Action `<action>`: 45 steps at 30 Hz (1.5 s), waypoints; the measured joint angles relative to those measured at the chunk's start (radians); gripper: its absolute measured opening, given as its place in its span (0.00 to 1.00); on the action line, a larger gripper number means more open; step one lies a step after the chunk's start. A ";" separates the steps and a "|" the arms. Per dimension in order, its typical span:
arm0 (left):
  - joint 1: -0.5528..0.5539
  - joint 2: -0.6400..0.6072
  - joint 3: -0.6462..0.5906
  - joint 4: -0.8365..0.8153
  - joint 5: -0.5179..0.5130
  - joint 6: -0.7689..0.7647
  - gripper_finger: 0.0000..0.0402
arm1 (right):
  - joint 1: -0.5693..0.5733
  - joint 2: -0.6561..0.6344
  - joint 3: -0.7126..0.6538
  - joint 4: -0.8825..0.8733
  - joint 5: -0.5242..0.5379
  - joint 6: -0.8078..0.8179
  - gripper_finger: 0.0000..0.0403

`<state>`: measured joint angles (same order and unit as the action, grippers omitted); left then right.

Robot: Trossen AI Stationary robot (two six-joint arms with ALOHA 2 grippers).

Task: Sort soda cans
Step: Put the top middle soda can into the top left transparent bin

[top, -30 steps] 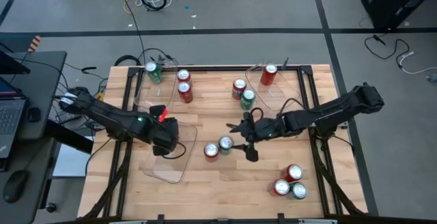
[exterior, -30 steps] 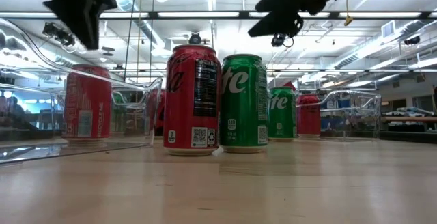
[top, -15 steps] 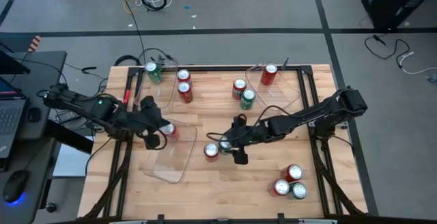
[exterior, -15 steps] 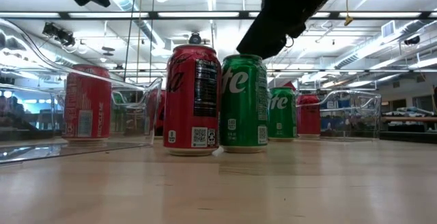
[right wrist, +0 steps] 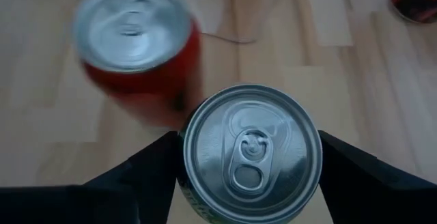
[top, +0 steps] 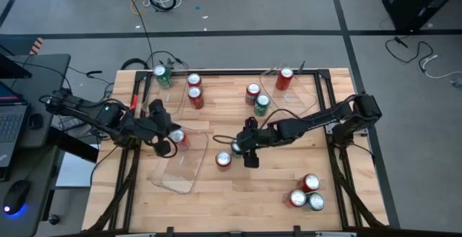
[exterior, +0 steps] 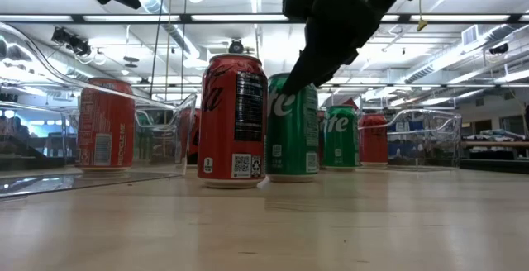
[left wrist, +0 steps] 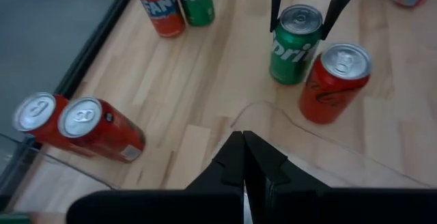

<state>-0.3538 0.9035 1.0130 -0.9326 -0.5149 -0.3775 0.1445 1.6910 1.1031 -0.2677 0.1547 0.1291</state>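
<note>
Progress, high view, left to right, clock directions taken from the tabletop (top: 216, 194) centre.

- 10 o'clock: clear back-left tray (top: 148, 96) with a green can (top: 162, 75) at its far corner; two red cans (top: 194, 89) stand just beside it. Whether they are inside the tray I cannot tell.
- 9 o'clock: left claw (top: 160, 137), fingers shut and holding nothing, hovers by the one red can (top: 178, 138) in the near-left tray (top: 180, 179).
- Centre: a loose red can (top: 223, 160) touching a green can (top: 236, 148). Right claw (top: 244, 149) sits wide around the green can, one finger each side; contact not confirmed.
- 1 o'clock: red-and-green pair (top: 256, 98) loose; one red can (top: 284, 78) in the back-right tray (top: 303, 96).
- 5 o'clock: three cans (top: 306, 192), two red and one green, unsorted.

Judgement: early stage. Only a few cans are in trays; most are loose on the wood.

Labels:
- Left wrist view: "Fanta" on a red can (left wrist: 158, 5), "Sprite" on the green can between the far claw's fingers, Coca-Cola script on its red neighbour.
- Low view: partial "ite" lettering on the green cans; barcode and QR panel on the red can.
</note>
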 joint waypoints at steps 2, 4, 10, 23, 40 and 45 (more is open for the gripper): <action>0.000 0.000 0.000 0.000 -0.013 0.000 0.00 | -0.027 0.002 0.021 -0.015 0.000 -0.029 0.70; 0.000 0.000 0.000 0.000 -0.015 0.000 0.00 | -0.062 0.009 0.054 -0.013 -0.001 -0.066 0.70; 0.000 0.000 0.000 -0.002 -0.016 0.004 0.00 | -0.182 0.066 0.177 0.019 -0.028 -0.157 0.70; 0.000 -0.001 0.000 -0.027 -0.007 0.009 0.00 | -0.285 0.395 0.566 -0.059 -0.111 -0.238 0.70; 0.000 -0.001 0.000 -0.059 -0.004 -0.048 0.01 | -0.318 0.559 0.738 -0.088 -0.136 -0.235 0.71; 0.000 0.000 0.000 -0.057 -0.004 -0.047 0.03 | -0.309 0.549 0.731 -0.078 -0.107 -0.239 0.86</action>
<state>-0.3534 0.9032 1.0130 -0.9897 -0.5192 -0.4248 -0.1647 2.2402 1.8339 -0.3453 0.0476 -0.1094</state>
